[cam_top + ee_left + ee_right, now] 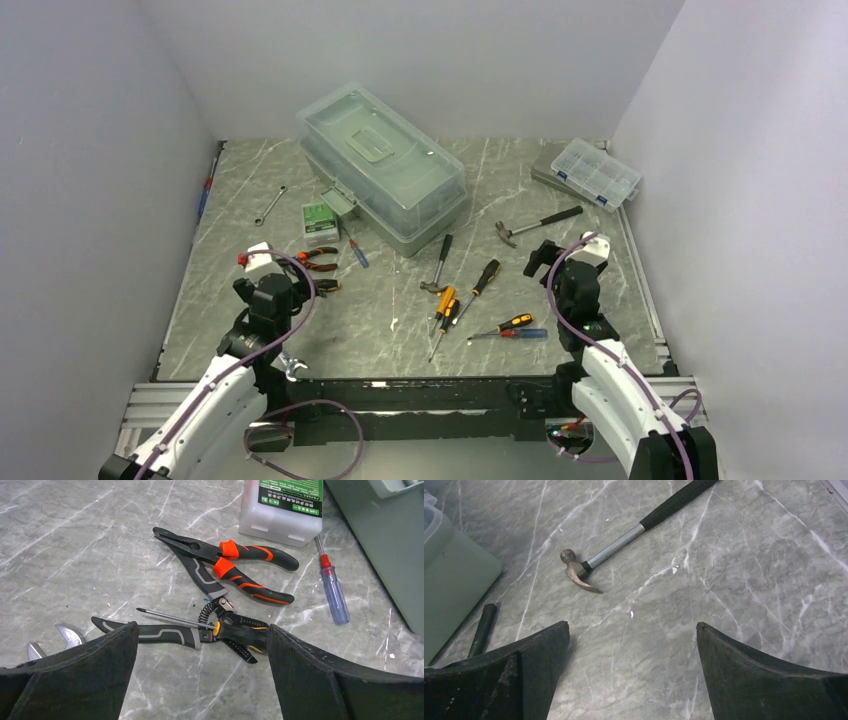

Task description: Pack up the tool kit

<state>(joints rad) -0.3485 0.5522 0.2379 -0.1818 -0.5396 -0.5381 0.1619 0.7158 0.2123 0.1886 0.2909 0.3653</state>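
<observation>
toolbox point(385, 180) shut, rear centre | left gripper point(201, 632) wide, orange pliers point(235, 567) just ahead | right gripper point(633, 627) wide, hammer point(616, 542) ahead | hammer: stiff, head-heavy, steel shaft probably slick, I'd pinch shaft close to head

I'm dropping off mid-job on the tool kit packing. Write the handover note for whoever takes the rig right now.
Left claw: open, empty, hovering over the black-and-grey spring-loaded pliers, next to the orange-and-black pliers.
Right claw: open, empty, over bare table just short of the black-handled steel hammer.
Sage-green plastic toolbox: at the back of the table, lid down.
Done: nothing visibly packed.
Left: open the toolbox, then load both pliers, the hammer, the silver wrench and the yellow-and-black screwdrivers lying mid-table.
</observation>
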